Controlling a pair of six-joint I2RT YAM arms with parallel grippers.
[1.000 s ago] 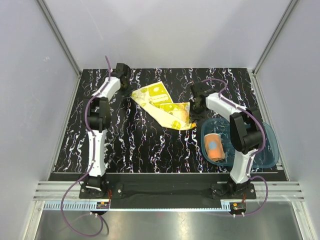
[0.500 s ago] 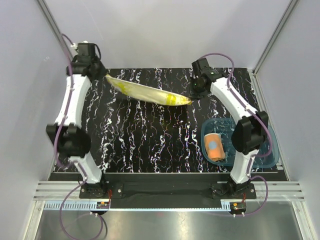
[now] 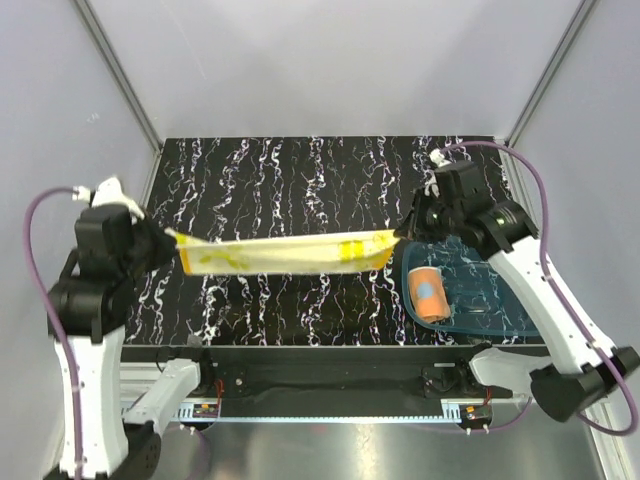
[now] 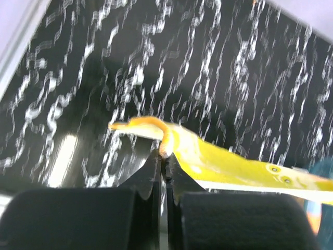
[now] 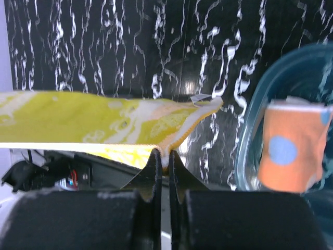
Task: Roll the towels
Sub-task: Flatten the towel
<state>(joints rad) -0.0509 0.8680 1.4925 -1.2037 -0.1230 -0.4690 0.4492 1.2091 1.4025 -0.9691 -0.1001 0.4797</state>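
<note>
yellow towel (image 3: 285, 253) is held taut above desk (image 3: 300, 180) | one end pinched by left pincer (image 4: 163, 156) | other end pinched by right pincer (image 5: 162, 155)

Black white-veined table (image 3: 300, 170), translucent blue tray (image 3: 485, 300) near its right front corner

White-black arms (image 3: 82, 395), purple cables (image 3: 33, 205)

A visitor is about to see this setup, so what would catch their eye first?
The yellow towel hangs stretched between the left pincer and the right pincer, each shut on one end, above the black marbled table. At the right, a rolled orange towel lies in the translucent blue tray.
</note>
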